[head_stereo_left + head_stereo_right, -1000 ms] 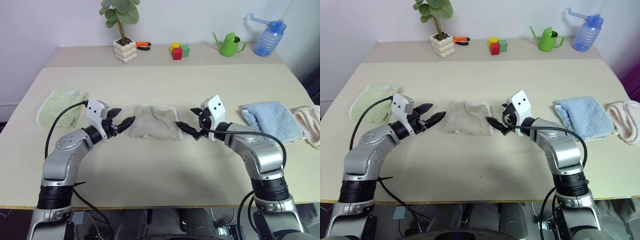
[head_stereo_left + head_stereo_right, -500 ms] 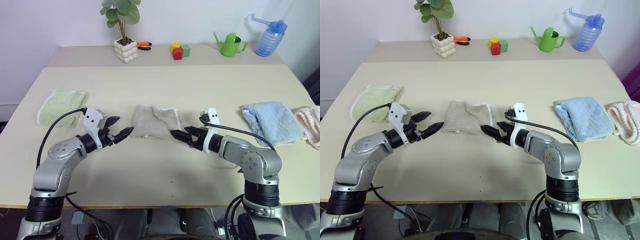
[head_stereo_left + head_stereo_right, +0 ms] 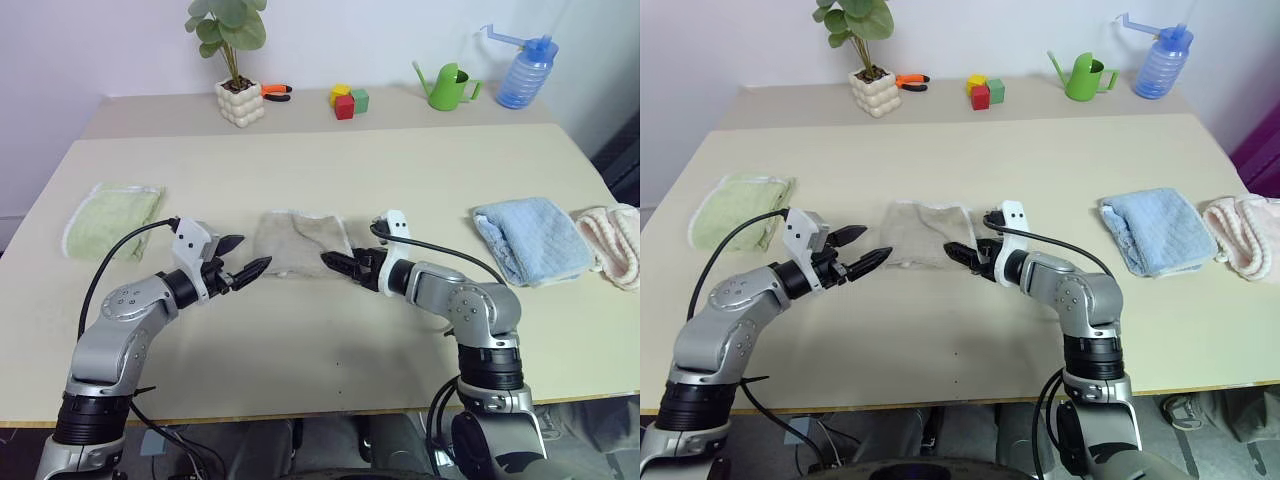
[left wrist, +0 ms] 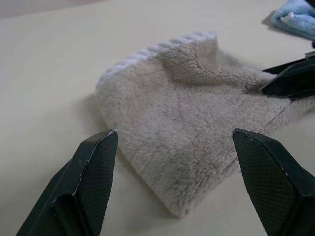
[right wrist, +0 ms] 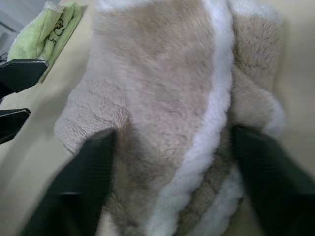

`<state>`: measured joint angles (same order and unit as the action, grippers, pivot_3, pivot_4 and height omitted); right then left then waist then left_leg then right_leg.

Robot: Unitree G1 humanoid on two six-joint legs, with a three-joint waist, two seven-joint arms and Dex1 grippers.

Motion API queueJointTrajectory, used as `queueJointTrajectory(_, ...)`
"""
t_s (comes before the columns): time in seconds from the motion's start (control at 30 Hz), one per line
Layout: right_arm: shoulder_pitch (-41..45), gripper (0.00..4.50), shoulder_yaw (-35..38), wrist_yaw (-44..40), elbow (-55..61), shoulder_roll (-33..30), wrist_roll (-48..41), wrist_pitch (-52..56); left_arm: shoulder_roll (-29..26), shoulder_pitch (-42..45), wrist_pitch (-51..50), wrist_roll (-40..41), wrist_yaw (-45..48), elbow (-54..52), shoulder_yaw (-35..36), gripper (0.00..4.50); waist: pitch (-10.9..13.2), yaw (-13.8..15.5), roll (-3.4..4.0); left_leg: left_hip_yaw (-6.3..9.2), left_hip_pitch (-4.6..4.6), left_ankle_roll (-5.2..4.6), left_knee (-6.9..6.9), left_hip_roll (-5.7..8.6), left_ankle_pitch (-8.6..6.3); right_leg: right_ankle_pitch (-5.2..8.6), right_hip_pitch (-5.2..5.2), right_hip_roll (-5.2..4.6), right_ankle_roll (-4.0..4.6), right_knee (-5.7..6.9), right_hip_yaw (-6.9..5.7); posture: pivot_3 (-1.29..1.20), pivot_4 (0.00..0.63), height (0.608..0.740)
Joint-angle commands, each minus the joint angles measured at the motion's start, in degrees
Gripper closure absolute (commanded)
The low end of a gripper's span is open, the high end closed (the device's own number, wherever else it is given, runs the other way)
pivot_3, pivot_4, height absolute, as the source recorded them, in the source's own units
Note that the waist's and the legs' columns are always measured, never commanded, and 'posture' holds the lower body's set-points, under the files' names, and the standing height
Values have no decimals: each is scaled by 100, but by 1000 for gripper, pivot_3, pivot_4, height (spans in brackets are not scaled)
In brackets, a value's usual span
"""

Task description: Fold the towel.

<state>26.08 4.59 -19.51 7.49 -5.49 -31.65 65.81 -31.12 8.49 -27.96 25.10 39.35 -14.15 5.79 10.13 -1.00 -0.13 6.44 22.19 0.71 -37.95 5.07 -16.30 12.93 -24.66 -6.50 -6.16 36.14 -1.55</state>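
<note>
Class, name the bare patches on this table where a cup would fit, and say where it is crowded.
Free: the wide strip between the beige towel and the back shelf; the front edge near the robot. Crowded: around the beige towel, where both tools close in, and the right end with the blue towel and pink cloth.

4 towels [image 3: 301, 241], 1 plant [image 3: 237, 62], 3 blocks [image 3: 346, 101], 1 watering can [image 3: 445, 87], 1 bottle [image 3: 523, 72], 1 pliers [image 3: 275, 91].
</note>
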Motion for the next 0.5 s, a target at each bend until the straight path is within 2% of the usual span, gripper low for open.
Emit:
queueJointTrajectory(0.03, 85, 2805, -122, -24, 5, 68, -70, -54, -4, -62, 155, -40, -30, -185, 55, 692, 0, 6, 0, 0, 1, 0, 0, 1, 0, 0, 0, -1, 0, -1, 0, 0, 150, 732)
queueJointTrajectory(0.07, 79, 3174, -129, -27, 11, 58, -69, -59, -4, -76, 159, -43, -36, -195, 55, 692, 0, 10, 0, -1, 1, 0, 0, 1, 0, 0, 0, -2, 0, -1, 1, 0, 150, 732)
queueJointTrajectory(0.13, 51, 4263, -118, -32, 81, 14, -88, -58, -4, -129, 160, -55, -62, -241, 58, 692, 0, 15, 1, -1, 1, 0, 0, 1, 0, 0, 0, -2, 0, -1, 1, 0, 150, 732)
queueJointTrajectory(0.17, 48, 4457, -77, -35, 128, -2, -122, -51, -3, -152, 158, -57, -70, -259, 56, 692, 0, 15, 1, 0, 1, 0, 0, 1, 0, 0, 0, -2, 0, -1, 1, 0, 150, 732)
queueJointTrajectory(0.3, 121, 4457, 419, 54, 387, 9, -386, -141, 15, -183, 149, -77, -103, -320, 29, 692, 1, 20, 2, -1, 1, 0, 0, 2, 0, 0, 0, -2, 0, -1, 1, 0, 150, 732)
queueJointTrajectory(0.5, 462, 4457, 2231, 664, 1029, -395, -1135, -429, 53, -47, 126, -76, -141, -286, 14, 692, 2, 55, 3, 0, 5, -1, -2, 6, -1, -1, 0, -6, -2, -2, 0, 0, 150, 732)
